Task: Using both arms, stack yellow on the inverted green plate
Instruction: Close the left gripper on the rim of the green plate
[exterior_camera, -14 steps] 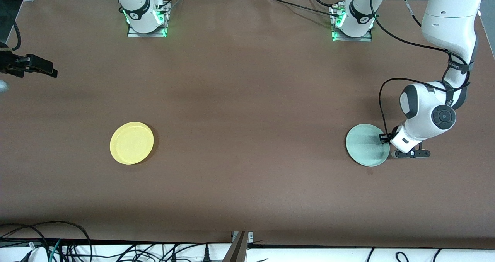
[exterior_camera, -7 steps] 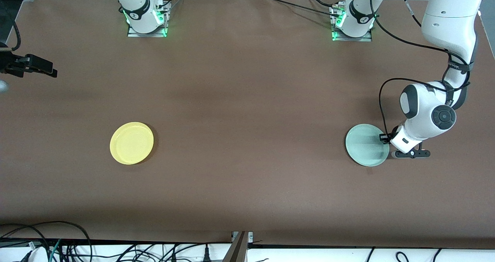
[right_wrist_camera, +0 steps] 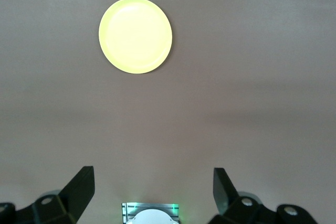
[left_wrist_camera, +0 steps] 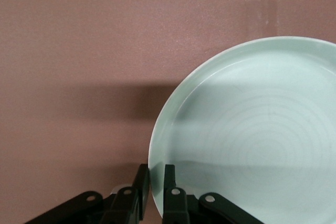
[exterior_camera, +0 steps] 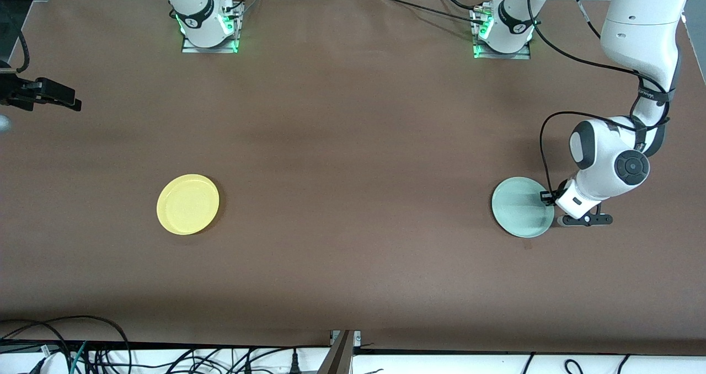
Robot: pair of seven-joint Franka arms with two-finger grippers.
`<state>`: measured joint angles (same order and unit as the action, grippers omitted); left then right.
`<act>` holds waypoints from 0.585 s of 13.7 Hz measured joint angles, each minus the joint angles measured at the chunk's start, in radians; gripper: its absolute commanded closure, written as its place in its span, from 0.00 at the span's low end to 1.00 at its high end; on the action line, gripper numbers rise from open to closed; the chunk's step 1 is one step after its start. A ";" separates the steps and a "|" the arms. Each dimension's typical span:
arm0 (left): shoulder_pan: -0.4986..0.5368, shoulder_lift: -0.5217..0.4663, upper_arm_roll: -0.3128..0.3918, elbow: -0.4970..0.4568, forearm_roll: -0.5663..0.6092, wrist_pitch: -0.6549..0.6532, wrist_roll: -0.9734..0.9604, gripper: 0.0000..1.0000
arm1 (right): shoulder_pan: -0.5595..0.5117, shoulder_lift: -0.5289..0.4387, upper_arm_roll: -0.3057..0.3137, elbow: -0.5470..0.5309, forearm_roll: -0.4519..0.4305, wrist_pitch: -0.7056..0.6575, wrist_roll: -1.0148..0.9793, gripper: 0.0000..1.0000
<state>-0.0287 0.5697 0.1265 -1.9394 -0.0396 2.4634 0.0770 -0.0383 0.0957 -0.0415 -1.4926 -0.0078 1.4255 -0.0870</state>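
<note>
The green plate [exterior_camera: 521, 206] lies hollow side up on the brown table near the left arm's end. My left gripper [exterior_camera: 547, 198] is low at the plate's edge, shut on its rim. In the left wrist view one finger [left_wrist_camera: 140, 179] is outside the rim and the other is inside, with the green plate [left_wrist_camera: 252, 140] filling much of that view. The yellow plate [exterior_camera: 187, 204] lies hollow side up toward the right arm's end, and it also shows in the right wrist view [right_wrist_camera: 135, 35]. My right gripper [exterior_camera: 66, 97] waits open and empty, high at the table's end [right_wrist_camera: 155, 177].
The two arm bases [exterior_camera: 208, 23] [exterior_camera: 502, 29] stand along the table edge farthest from the front camera. Cables [exterior_camera: 83, 346] lie off the table edge nearest the camera. Bare brown table lies between the two plates.
My left gripper and the green plate have shifted very slightly toward the right arm's end. The yellow plate and my right arm have not moved.
</note>
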 measured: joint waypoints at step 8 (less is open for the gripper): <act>0.000 0.000 -0.001 0.007 0.000 0.000 0.000 0.66 | 0.000 0.000 0.000 0.000 0.000 0.000 0.000 0.00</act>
<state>-0.0286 0.5697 0.1251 -1.9325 -0.0396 2.4634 0.0770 -0.0383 0.0957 -0.0415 -1.4926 -0.0078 1.4259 -0.0870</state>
